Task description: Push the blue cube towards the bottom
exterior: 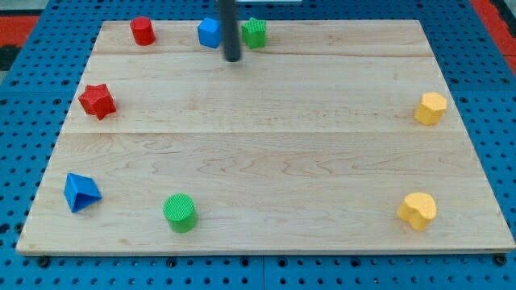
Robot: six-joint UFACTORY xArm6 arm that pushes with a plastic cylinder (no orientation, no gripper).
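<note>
Camera view:
- The bench (266, 153) is a pale wooden board lying on a blue pegboard surface (24, 80).
- My tip (232, 58) is the lower end of a dark rod that comes down from the view's top edge; there is no gripper on this arm, so nothing is clenched or released.
- The blue cube (209, 33) sits near the view's top edge, left of centre, just beside the rod on its left; whether the two touch cannot be told.
- My tip lies just below and to the right of the blue cube.
- A green block (255, 32), ridged on its sides, stands just to the right of the rod, so the rod passes between it and the blue cube.
- A red cylinder (143, 31) stands further left along the top edge, apart from the blue cube.
- A red star-shaped block (97, 101) rests near the left edge, about mid-height.
- A blue triangular block (81, 192) lies at the lower left.
- A green cylinder (180, 213) stands near the bottom edge, to the right of the blue triangular block.
- A yellow block (430, 108) with flat facets sits at the right edge.
- A second yellow block (418, 211), of unclear shape, lies at the lower right.
</note>
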